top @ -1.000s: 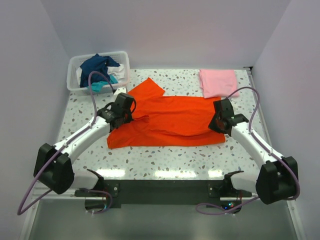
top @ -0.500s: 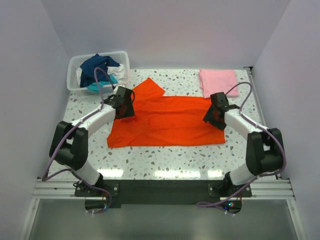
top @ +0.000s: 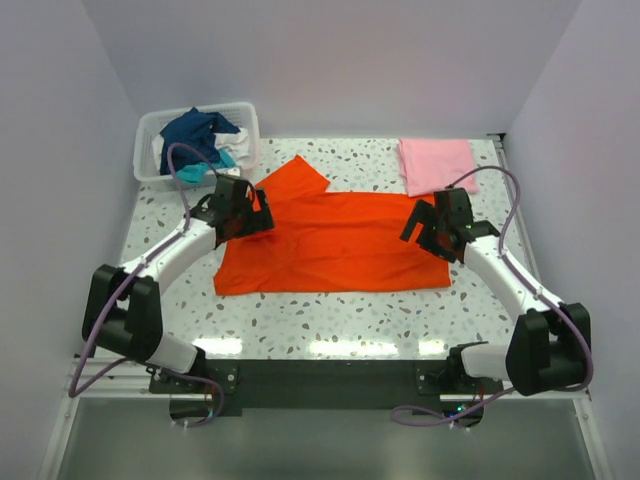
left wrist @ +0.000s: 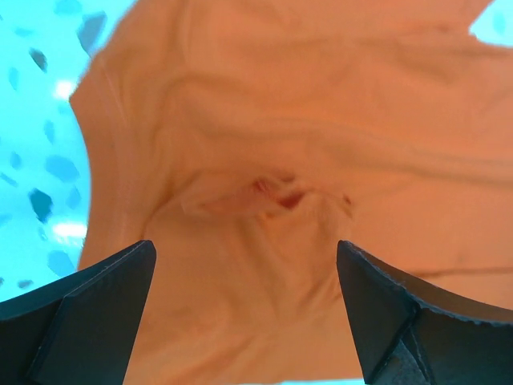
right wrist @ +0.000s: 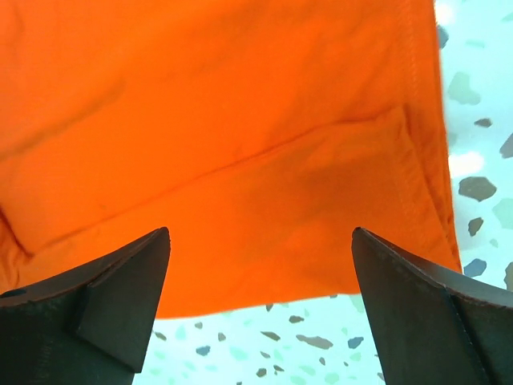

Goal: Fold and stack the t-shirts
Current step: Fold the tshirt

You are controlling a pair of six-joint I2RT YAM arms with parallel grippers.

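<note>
Left end effector (top: 238,212) and right end effector (top: 432,229) hover, jaws apart, above the flat orange-red t-shirt (top: 340,245); beyond the left one, a plastic basket (top: 143,165) holds navy, teal and white t-shirts (top: 193,133).

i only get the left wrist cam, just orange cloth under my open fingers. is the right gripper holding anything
observer: No. The right gripper is open, its fingers spread wide over the near right edge of the orange-red t-shirt, with nothing between them.
operator: ok any other shirt out on the table
observer: Yes, a light pink t-shirt lies as a neat rectangle at the far right corner of the table, apart from the orange-red one.
operator: and where are the rest
observer: In the white basket at the far left corner: a loose heap of navy, teal and white cloth.
</note>
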